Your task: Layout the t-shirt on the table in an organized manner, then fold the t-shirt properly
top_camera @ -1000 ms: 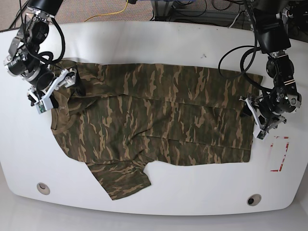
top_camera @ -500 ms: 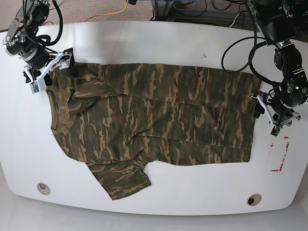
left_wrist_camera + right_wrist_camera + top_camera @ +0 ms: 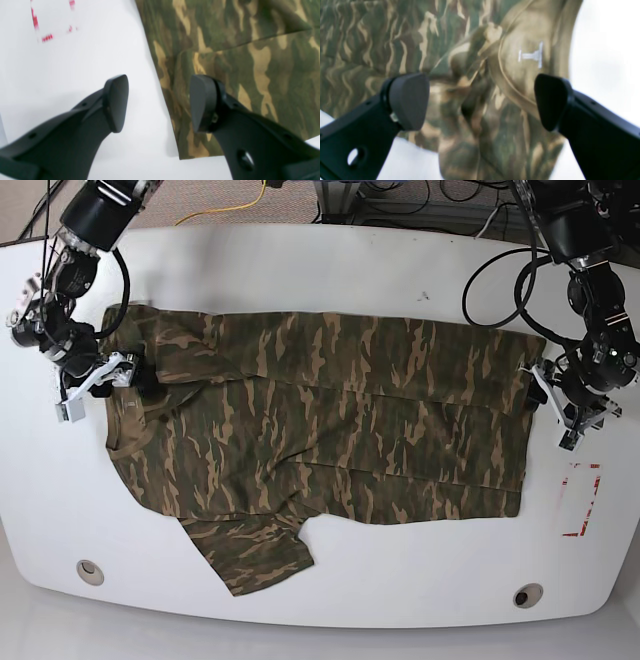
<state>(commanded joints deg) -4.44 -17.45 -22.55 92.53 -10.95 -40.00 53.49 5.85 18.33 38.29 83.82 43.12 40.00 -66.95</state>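
White worktop (image 3: pixel 300 270) is filling the frame, and the t-shirt (image 3: pixel 330 430) is lying across its middle. Both the left gripper (image 3: pixel 157 102) and right gripper (image 3: pixel 482 100) are hanging spread and empty. The neck area looks bunched, so grabbing there is risking a lumpy fold.

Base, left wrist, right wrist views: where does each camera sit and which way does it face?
Base: overhead, looking down on the table and spread t-shirt; both arms show, left tool at the shirt's right edge, right tool at the collar end.
Left wrist: on the left arm, looking down past open fingers at the shirt's hem edge and red tape.
Right wrist: on the right arm, looking down between open fingers at the tan collar.
Shared: all see the t-shirt.
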